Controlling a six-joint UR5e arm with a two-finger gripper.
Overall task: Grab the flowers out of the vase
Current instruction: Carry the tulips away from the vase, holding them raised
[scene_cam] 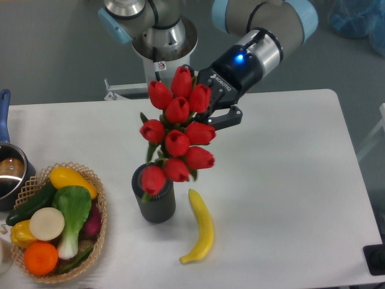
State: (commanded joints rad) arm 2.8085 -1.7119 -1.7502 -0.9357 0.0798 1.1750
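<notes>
Red flowers (178, 133) above vase (154, 200), tilted right | gripper (212, 115) closed on bunch's upper part | banana (201, 227) right of vase | basket (100, 224) left

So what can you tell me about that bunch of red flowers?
The flowers are about ten red tulip buds, closed and glossy, with green stems and leaves showing between them. The bunch leans up and to the right above the dark ribbed vase, its lowest bud over the vase's mouth. The gripper is closed on the bunch from behind.
</notes>
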